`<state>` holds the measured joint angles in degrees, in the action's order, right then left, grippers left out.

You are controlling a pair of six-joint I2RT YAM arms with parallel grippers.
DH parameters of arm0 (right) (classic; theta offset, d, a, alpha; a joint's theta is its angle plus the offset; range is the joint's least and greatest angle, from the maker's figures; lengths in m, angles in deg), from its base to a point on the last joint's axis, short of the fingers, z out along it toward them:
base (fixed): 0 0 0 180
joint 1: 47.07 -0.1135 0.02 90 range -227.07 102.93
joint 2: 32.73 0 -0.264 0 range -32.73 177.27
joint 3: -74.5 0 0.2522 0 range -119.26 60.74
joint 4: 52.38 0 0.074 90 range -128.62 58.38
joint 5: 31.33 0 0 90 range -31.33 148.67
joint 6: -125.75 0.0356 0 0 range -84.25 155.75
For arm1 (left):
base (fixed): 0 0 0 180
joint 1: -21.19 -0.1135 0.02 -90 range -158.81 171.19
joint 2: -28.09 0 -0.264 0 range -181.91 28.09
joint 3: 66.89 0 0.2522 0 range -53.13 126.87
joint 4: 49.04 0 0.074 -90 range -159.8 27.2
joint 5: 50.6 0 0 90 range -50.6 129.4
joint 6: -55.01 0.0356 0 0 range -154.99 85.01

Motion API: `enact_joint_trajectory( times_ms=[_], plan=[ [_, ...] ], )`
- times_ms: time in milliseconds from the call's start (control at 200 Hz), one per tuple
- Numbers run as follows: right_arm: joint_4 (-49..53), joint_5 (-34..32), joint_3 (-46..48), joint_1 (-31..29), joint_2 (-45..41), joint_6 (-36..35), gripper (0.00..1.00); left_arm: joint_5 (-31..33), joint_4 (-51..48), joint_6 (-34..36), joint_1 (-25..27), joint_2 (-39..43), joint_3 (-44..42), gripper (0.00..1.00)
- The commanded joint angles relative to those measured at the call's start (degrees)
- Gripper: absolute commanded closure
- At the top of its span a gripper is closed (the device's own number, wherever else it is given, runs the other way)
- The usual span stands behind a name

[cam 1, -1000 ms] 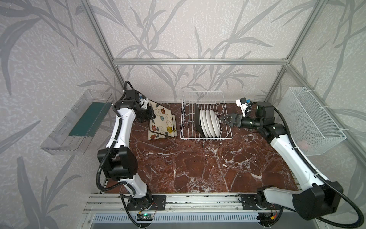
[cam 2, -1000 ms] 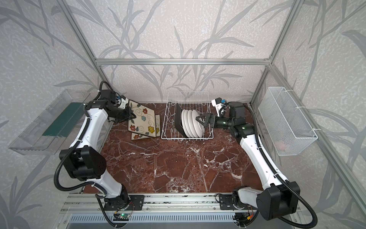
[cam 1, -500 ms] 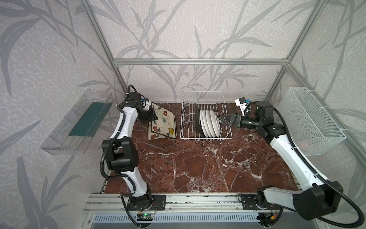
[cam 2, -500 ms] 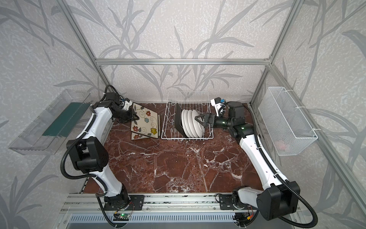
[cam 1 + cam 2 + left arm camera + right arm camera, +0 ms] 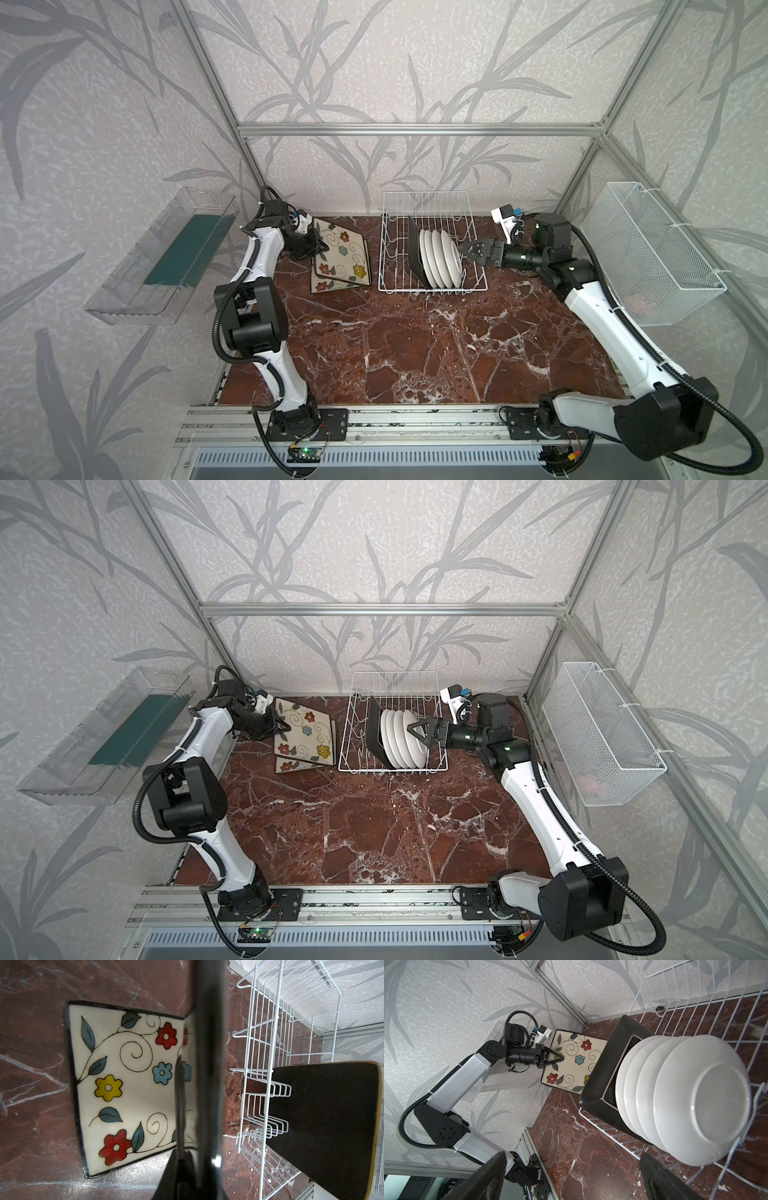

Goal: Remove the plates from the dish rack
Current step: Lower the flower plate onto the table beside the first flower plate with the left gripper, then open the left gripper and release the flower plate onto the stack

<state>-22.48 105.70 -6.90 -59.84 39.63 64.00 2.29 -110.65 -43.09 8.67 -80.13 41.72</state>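
Left gripper [image 5: 323,247] holds a tilted flower plate [image 5: 345,253]; right gripper [image 5: 465,250] is wide open.
The dish rack [image 5: 432,216], upper middle in both top views, has four white plates [image 5: 440,257] and a black plate [image 5: 415,249]. The left wrist view shows a second flower plate [image 5: 124,1084] flat on the table [image 5: 31,1043].

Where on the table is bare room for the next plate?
The broad red marble tabletop in front of the white wire dish rack, between both arms, is bare. Crowded: back left, where the left gripper, jaws shut, holds a tilted flowered square plate over another flowered plate; at the rack's right side, the right gripper, jaws open.
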Motion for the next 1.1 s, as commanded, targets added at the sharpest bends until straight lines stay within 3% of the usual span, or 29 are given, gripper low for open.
enact_joint_trajectory(
  times_ms=[0,555,1095],
  plan=[
    [-1.2,1.0,-0.1,-0.3,0.2,0.0,0.01,-7.8,3.2,0.6,-0.6,1.2,0.6,1.00],
    [1.1,0.9,-1.7,-2.1,1.2,-1.3,0.01,-13.3,3.7,0.9,-3.7,-4.5,1.3,1.00],
    [2.8,1.1,-4.5,-3.0,2.7,-2.4,0.01,-10.3,-2.5,4.8,-5.2,-11.3,4.6,1.00]
  ],
)
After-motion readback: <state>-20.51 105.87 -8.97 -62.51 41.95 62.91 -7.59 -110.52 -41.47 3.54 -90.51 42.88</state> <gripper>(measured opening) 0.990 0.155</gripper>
